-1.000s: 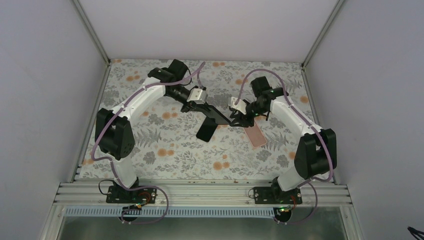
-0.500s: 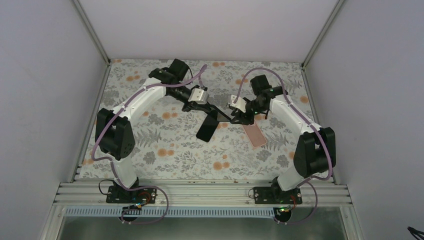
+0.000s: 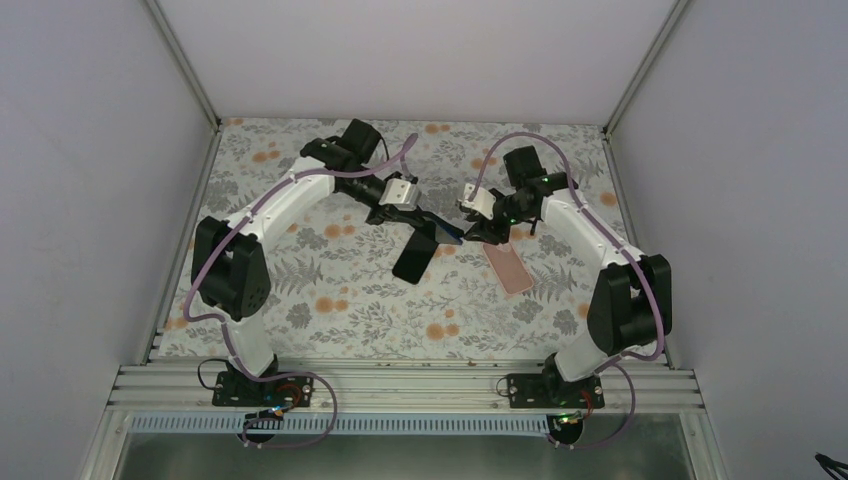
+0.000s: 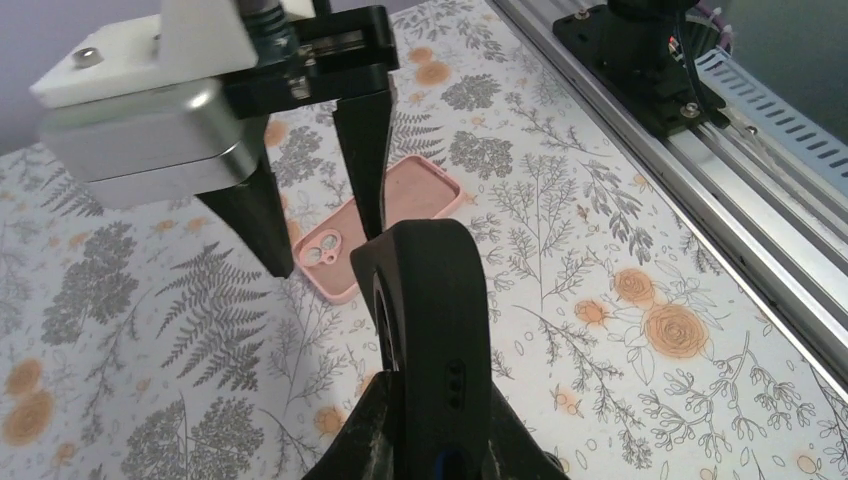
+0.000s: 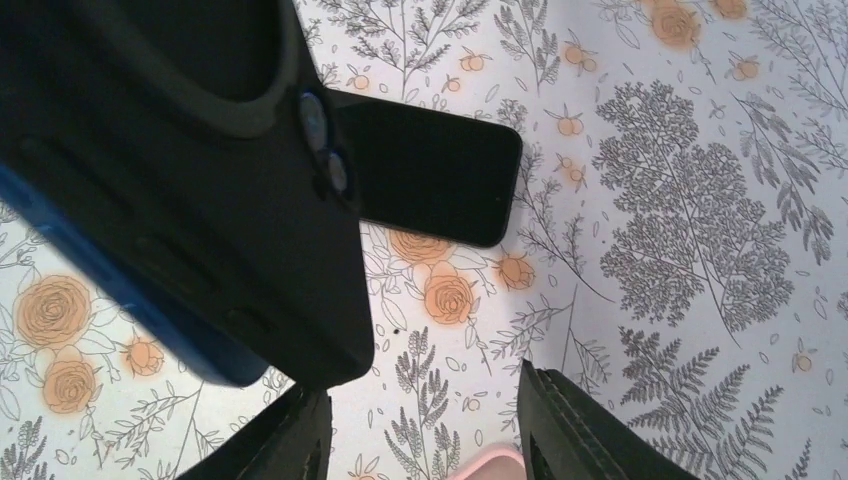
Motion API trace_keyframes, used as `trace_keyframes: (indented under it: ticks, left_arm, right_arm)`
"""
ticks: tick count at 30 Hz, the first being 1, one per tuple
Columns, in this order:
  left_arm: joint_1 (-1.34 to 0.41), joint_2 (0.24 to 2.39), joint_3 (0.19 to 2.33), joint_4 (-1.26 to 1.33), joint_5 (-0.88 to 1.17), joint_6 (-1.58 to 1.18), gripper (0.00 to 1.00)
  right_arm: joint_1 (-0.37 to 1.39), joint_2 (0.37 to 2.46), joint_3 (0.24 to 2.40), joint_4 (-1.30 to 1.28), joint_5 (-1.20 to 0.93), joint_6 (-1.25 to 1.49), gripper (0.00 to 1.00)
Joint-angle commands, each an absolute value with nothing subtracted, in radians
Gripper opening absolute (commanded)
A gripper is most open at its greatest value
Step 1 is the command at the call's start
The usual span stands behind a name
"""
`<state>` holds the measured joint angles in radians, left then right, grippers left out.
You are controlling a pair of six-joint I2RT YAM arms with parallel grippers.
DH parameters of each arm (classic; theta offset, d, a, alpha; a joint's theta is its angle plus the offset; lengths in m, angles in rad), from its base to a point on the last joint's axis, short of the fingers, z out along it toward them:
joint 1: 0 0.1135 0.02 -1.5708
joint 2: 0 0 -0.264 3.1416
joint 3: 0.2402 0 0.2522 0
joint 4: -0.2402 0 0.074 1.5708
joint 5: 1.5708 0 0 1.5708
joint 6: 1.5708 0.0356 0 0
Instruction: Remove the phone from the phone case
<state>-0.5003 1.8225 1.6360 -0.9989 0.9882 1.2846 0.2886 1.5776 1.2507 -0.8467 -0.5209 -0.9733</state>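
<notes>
Left gripper (image 3: 418,218): pressed together on the near end of the black phone case (image 3: 437,231), which is held up off the floral table (image 3: 340,310). From above, the case sits at about 4 o'clock from the left wrist.

Right gripper (image 3: 478,228): at about 3 o'clock from the case's free end and close beside it. Its fingers (image 5: 570,430) are spread, with bare tabletop between them and nothing pinched. I cannot tell whether a fingertip touches the case.

Phone (image 5: 200,355): in the case. Only a blue strip shows along one long edge in the right wrist view.

Case axis: in the overhead view the long axis runs from 10 o'clock to 4 o'clock, with the free end at 4 o'clock, towards the right gripper. The case is turned on edge (the left wrist camera looks along its narrow side, where the side buttons show).

On the table:
- A pink case (image 3: 505,266) lies flat with its hollow up, at about 5 o'clock from the right gripper.
- A flat black handset-shaped slab (image 3: 412,260) lies at 7 o'clock from the held case, well apart from the pink one.
</notes>
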Motion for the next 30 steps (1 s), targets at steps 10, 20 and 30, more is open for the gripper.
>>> trace_keyframes:
  ticks: [10, 20, 30]
  left_arm:
    - [-0.620, 1.840, 1.608, -1.363, 1.285, 1.258, 0.02]
    - [-0.577, 1.937, 1.698, -1.359, 1.359, 1.222, 0.02]
    - [-0.575, 2.010, 1.762, -1.359, 1.422, 1.187, 0.02]
  right_arm:
    - [0.220, 1.556, 1.308, -0.386, -0.405, -0.897, 0.52]
    - [0.300, 1.483, 1.284, -0.472, -0.559, -0.821, 0.56]
    - [0.410, 1.508, 1.334, -0.442, -0.621, -0.675, 0.65]
